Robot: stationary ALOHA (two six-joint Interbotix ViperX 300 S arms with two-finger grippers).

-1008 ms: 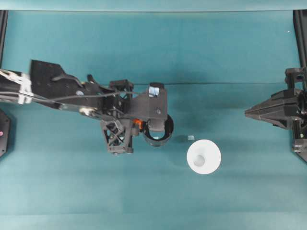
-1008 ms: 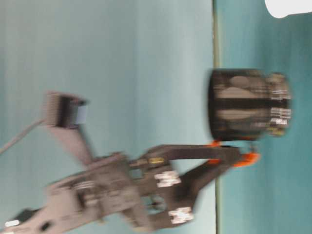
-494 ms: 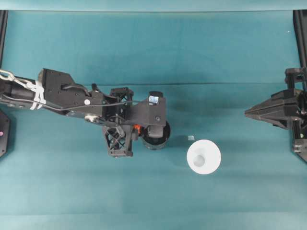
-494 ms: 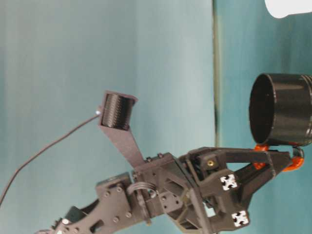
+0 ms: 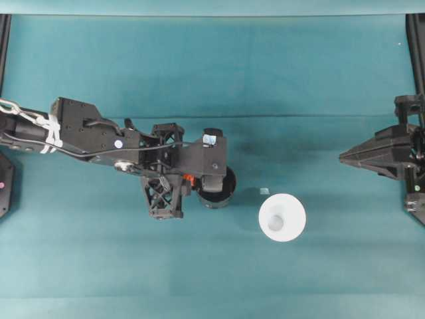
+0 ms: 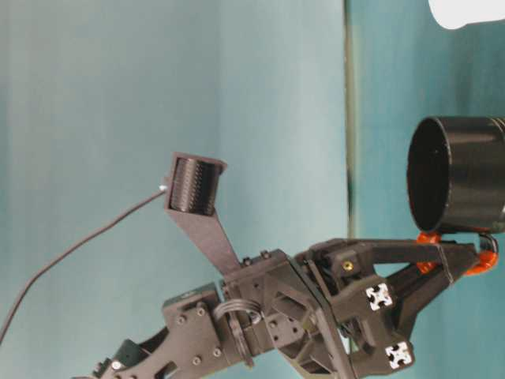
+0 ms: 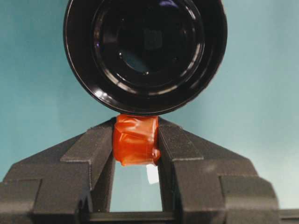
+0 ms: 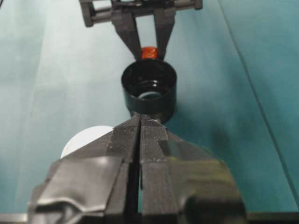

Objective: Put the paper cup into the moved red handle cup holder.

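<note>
holder (image 5: 216, 189) lowered | paper cup (image 5: 282, 217) well apart

Teal cloth (image 5: 212, 73) covers the table, same colour across all views; a straight crease or seam (image 5: 299, 117) runs side to side across the overhead view, with a second faint line near the cloth's far edge; small pale square scrap (image 5: 263, 191) lies flat on the cloth, too small to identify; black frame posts (image 5: 5, 40) stand at both far corners; a dark rounded fixture with a pink dot (image 5: 3, 184) sits at the left edge; plain pale teal wall (image 6: 158, 95) behind the table in the table-level view.
</note>
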